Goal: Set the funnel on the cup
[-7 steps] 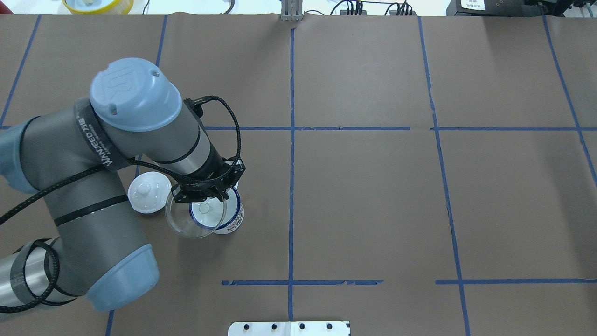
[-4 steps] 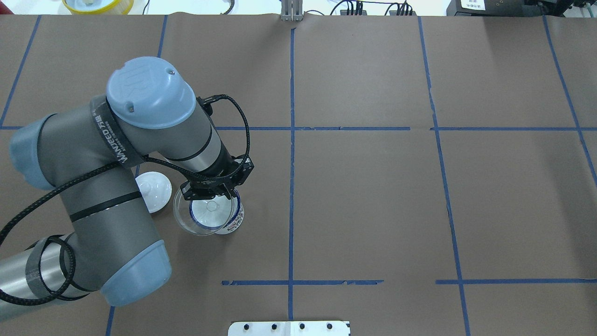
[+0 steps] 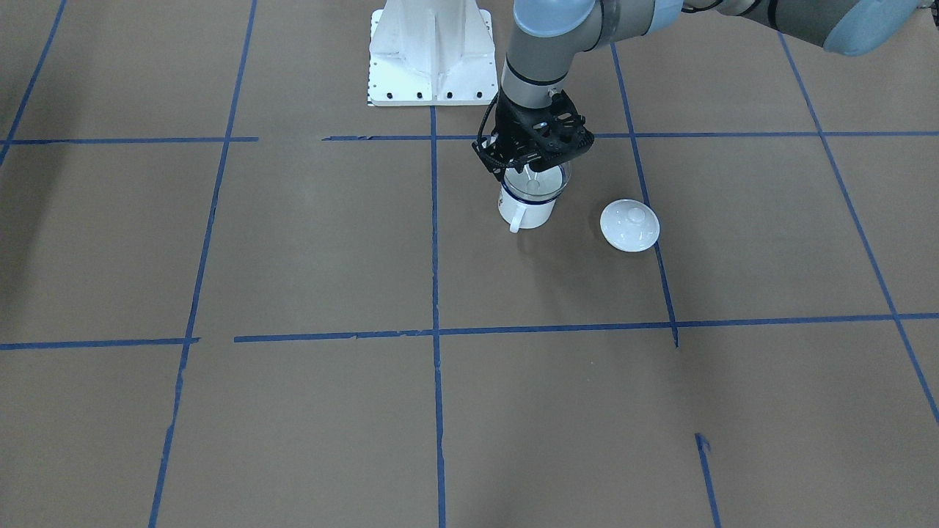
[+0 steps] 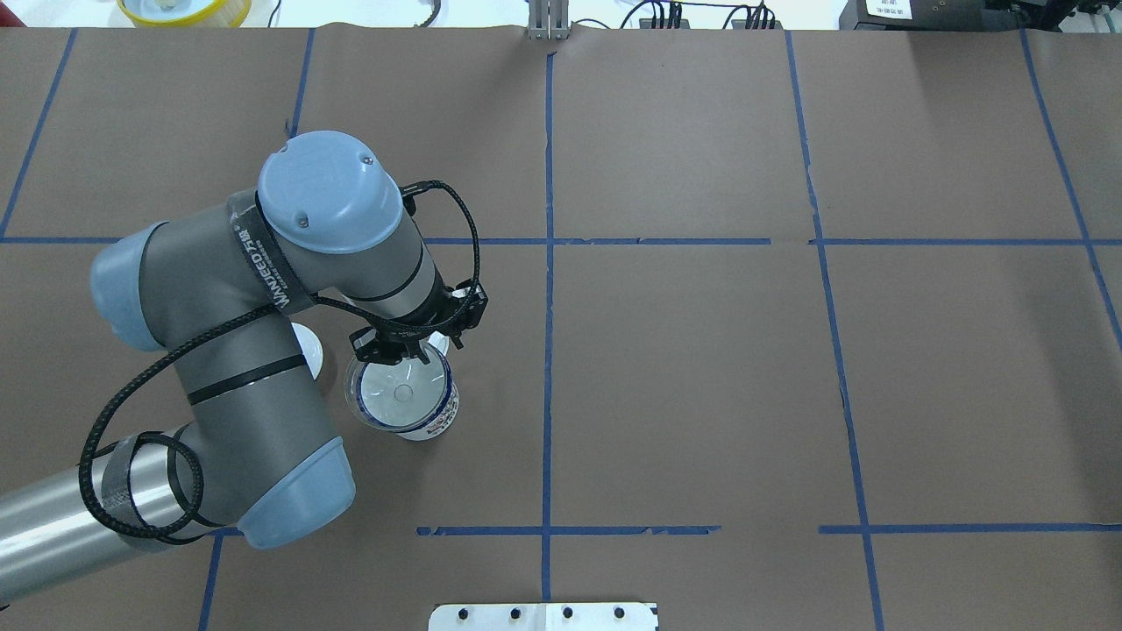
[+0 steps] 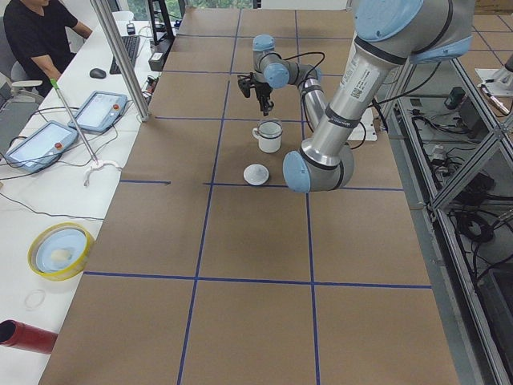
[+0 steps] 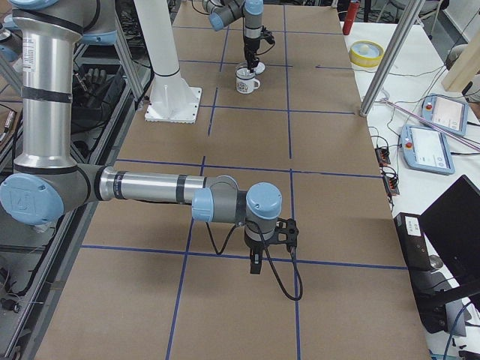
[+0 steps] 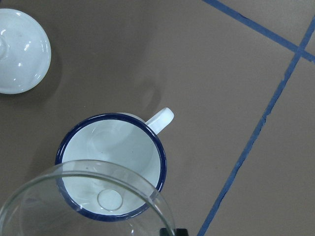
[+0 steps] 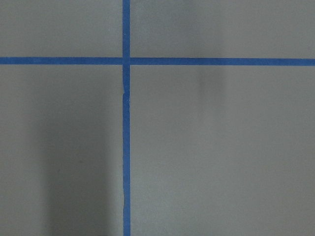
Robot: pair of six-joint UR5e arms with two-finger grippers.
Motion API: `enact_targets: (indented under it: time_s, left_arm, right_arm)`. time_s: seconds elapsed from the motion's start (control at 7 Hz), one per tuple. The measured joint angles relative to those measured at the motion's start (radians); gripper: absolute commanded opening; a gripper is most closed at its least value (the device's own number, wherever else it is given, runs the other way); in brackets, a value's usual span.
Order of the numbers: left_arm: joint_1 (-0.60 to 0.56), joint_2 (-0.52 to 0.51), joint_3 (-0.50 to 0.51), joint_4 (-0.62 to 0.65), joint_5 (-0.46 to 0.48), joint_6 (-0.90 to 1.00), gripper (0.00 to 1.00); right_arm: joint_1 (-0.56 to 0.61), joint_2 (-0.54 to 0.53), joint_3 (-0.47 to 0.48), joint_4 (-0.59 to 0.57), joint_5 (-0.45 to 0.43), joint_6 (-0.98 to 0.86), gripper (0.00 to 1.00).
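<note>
Left wrist-mounted: funnel hangs over the cup, spout inside its mouth, rim offset away from its handle. Left gripper is letting go of the funnel's rim. Risk: if released off-centre, the funnel could tip off the cup. Lid lies beyond the cup. Right gripper is far from the cup; finger state cannot be told.

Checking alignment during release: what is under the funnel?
The cup, its white inside showing through the clear funnel. The left gripper hides part of the rim.

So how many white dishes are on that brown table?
2: a mug standing under the clear funnel, and a round knobbed lid lying beside it, not touching. No others seem hidden.
</note>
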State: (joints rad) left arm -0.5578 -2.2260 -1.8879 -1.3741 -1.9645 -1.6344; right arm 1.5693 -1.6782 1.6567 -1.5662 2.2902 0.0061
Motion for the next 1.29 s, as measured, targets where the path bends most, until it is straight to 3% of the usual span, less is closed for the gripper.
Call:
enact_targets:
  time_s: [0.29, 0.57, 0.86, 1.29]
  left_arm:
    - [0.001, 0.0, -0.01, -0.004, 0.025, 0.005, 1.0]
    - [-0.036, 0.001, -0.027, -0.014, 0.024, 0.163, 1.0]
    - [-0.164, 0.022, -0.031, -0.043, 0.009, 0.403, 1.0]
    - [-0.45, 0.155, -0.024, -0.066, -0.145, 0.83, 1.0]
  right_arm:
    - [0.0, 0.0, 0.0, 0.0, 0.0, 0.0, 1.0]
    - [0.0, 0.0, 0.0, 0.0, 0.0, 0.0, 1.0]
    - [0.0, 0.0, 0.0, 0.0, 0.0, 0.0, 1.0]
    - [0.0, 0.0, 0.0, 0.0, 0.0, 0.0, 1.0]
